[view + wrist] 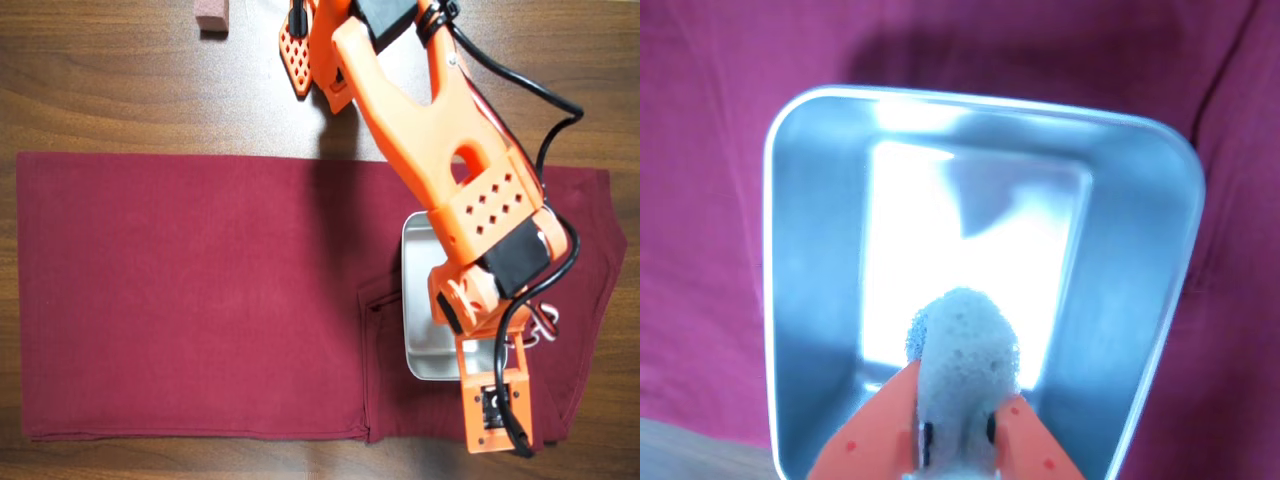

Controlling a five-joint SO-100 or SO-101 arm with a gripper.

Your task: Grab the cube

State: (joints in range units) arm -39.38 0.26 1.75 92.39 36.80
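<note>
Because my gripper [958, 425] is pinching the cube [965, 345] between its orange fingers [865, 435], the pale, rough block hangs over the shiny metal tray [810, 250], which sits on a maroon cloth [190, 290] at the right of the overhead view, likely its drop spot.

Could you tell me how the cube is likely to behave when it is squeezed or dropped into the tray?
The cube looks porous and sponge-like, so it is probably light and soft. Its edges look rounded between the tool's fingers, which suggests it compresses. Dropped into the tray, it would likely land gently, perhaps bouncing slightly.
</note>
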